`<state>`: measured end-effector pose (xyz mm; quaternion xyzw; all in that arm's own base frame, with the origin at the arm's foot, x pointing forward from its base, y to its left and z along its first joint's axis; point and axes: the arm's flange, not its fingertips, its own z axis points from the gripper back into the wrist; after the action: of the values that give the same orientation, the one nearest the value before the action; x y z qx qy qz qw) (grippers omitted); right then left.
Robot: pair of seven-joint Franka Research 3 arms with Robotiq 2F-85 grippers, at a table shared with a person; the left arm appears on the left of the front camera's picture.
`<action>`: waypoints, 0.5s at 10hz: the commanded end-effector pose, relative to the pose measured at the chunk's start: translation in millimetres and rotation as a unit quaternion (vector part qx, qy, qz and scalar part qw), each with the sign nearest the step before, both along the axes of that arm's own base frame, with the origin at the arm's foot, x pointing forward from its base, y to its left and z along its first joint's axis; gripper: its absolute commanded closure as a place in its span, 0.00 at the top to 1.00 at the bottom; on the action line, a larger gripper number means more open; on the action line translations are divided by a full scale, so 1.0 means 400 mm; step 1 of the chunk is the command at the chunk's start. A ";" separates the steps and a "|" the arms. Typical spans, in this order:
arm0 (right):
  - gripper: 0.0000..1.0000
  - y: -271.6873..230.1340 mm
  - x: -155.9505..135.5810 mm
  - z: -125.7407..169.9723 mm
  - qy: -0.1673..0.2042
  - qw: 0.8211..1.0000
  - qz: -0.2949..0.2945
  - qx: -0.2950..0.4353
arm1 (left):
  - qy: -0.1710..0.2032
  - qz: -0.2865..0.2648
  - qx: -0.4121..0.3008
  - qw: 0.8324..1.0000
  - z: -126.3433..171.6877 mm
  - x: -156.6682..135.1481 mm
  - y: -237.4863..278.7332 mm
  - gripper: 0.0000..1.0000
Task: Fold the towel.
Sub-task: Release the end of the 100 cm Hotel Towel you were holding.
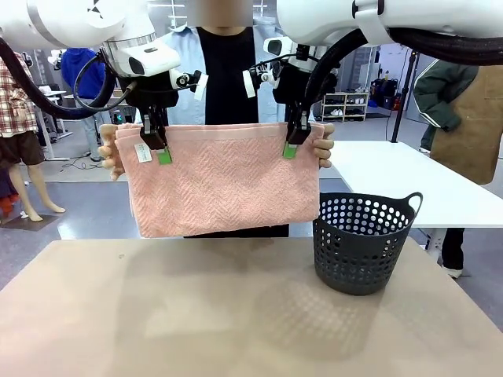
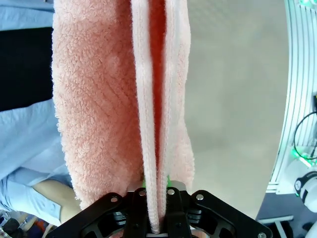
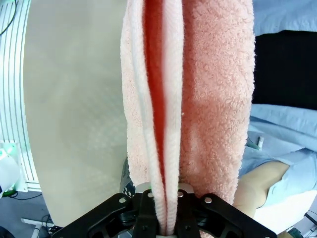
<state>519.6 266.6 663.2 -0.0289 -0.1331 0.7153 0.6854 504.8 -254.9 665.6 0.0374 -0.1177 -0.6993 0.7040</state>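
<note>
Both sets clench the salmon-pink towel [image 1: 224, 184]: you see left fingers [image 1: 154, 130] and right fingers [image 1: 298, 127] pinching its doubled top edge, hanging it above the worktop [image 1: 157, 314], person's hands [image 1: 108, 157] at its corners

The towel [image 1: 224, 188] hides much of the person's hands [image 1: 324, 147] from me. Its tag [image 1: 142, 152] is too small to read.

front: faces person [image 1: 228, 86] across table [image 1: 196, 314] | wrists: close, looking down shared towel [image 1: 224, 181]
</note>
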 end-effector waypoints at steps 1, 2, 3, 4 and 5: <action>0.00 -0.003 0.001 0.002 -0.002 1.000 0.000 -0.001 | -0.004 0.002 0.004 1.000 0.003 0.000 0.002 0.00; 0.00 -0.003 0.001 0.002 -0.002 1.000 0.000 -0.001 | -0.004 0.002 0.004 1.000 0.003 0.000 0.002 0.00; 0.00 -0.003 0.001 0.002 -0.002 1.000 0.000 -0.001 | -0.004 0.002 0.004 1.000 0.003 0.000 0.002 0.00; 0.00 -0.003 0.001 0.002 -0.002 1.000 0.000 -0.001 | -0.004 0.002 0.004 1.000 0.003 0.000 0.002 0.00; 0.00 -0.003 0.001 0.002 -0.002 1.000 0.000 -0.001 | -0.004 0.002 0.004 1.000 0.003 0.000 0.002 0.00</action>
<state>519.5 266.6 663.2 -0.0289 -0.1332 0.7153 0.6854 504.8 -255.0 665.7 0.0374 -0.1177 -0.6994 0.7040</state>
